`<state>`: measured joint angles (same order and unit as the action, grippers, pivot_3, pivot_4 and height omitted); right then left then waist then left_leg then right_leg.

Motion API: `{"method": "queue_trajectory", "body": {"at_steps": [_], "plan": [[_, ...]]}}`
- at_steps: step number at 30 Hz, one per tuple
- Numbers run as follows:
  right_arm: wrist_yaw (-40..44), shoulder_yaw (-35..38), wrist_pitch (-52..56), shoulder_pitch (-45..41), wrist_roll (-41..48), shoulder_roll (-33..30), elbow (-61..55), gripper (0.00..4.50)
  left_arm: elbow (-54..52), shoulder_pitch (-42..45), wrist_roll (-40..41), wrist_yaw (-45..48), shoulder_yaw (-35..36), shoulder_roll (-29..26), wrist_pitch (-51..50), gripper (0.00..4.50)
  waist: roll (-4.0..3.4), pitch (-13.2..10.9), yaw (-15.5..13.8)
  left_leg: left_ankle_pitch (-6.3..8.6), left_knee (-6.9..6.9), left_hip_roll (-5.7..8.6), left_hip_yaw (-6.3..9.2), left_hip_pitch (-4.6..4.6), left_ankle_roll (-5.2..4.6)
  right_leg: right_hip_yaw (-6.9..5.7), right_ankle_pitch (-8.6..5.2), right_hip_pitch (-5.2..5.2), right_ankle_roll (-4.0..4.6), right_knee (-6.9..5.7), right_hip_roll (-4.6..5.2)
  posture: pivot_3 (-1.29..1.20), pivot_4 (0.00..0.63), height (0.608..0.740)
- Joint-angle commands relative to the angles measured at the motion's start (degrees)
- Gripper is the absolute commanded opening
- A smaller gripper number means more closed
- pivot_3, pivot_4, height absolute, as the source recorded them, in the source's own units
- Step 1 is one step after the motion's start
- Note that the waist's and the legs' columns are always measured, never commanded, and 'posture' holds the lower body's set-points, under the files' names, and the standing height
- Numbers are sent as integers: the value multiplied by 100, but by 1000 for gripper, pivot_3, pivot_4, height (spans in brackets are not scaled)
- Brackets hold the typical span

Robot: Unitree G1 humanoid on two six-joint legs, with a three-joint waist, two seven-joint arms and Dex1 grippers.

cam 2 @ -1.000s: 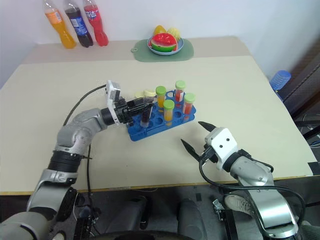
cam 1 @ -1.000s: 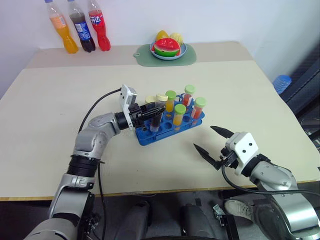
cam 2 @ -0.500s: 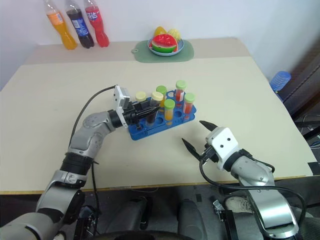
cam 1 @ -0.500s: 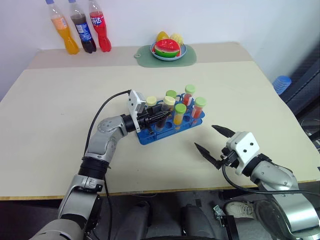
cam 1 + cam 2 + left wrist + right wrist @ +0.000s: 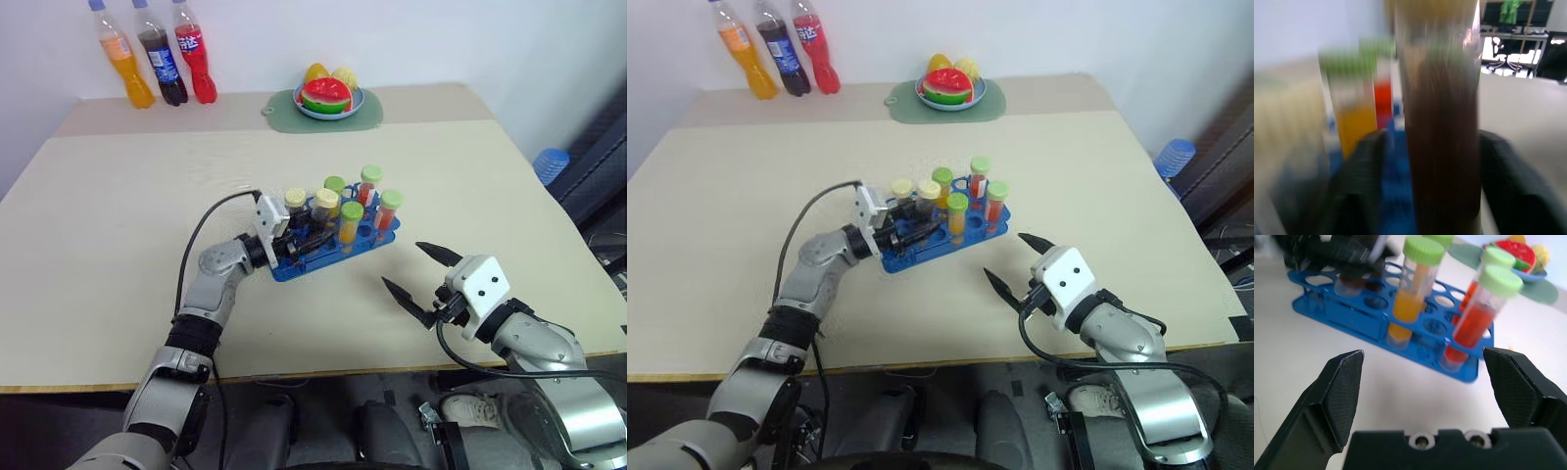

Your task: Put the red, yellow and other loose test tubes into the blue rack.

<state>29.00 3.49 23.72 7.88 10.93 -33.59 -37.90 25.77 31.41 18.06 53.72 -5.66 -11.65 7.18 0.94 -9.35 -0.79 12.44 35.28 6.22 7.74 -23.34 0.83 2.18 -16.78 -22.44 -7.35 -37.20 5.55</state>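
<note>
The blue rack sits mid-table with several capped tubes standing upright in it: green-capped ones with orange and red liquid, and cream-capped ones at its left end. A dark brown tube with a cream cap stands in a hole at that end. My left gripper is around it and open, with blue rack showing between one finger and the glass. My right gripper hovers open over bare table to the right of the rack, holding nothing.
Three drink bottles stand at the table's back left. A plate of toy fruit on a green mat is at the back centre. A blue stack lies beyond the table's right edge.
My left gripper has come down with the brown tube, which now stands in the rack, and its fingers have parted. The right arm has not moved.
</note>
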Motion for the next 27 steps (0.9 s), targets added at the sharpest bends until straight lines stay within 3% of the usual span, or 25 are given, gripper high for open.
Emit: {"method": "queue_trajectory", "body": {"at_steps": [1, 12, 27], "plan": [[21, 196, -65, 0, 56, -19, -202, 4292, -219, -110, 29, -161, 75, 176, 3, 4448, 1, 0, -6, 0, 0, 1, 0, 0, 0, 0, 0, 1, 0, 0, 1, 0, 150, 740], [175, 305, -38, -121, 111, -83, -56, 4292, -1042, -320, 16, -577, 107, 318, -228, 4448, 1, -1, 4, 0, 0, 1, -1, -1, 0, 0, 0, 0, -1, 1, 0, 0, 150, 740], [225, 279, -10, -186, 105, -54, -21, 4292, -1665, -541, -125, -846, 89, 35, -718, 4448, 1, -1, 3, 0, 0, 1, -1, -1, 0, 0, 0, -1, -1, 0, 0, 0, 150, 740]]}}
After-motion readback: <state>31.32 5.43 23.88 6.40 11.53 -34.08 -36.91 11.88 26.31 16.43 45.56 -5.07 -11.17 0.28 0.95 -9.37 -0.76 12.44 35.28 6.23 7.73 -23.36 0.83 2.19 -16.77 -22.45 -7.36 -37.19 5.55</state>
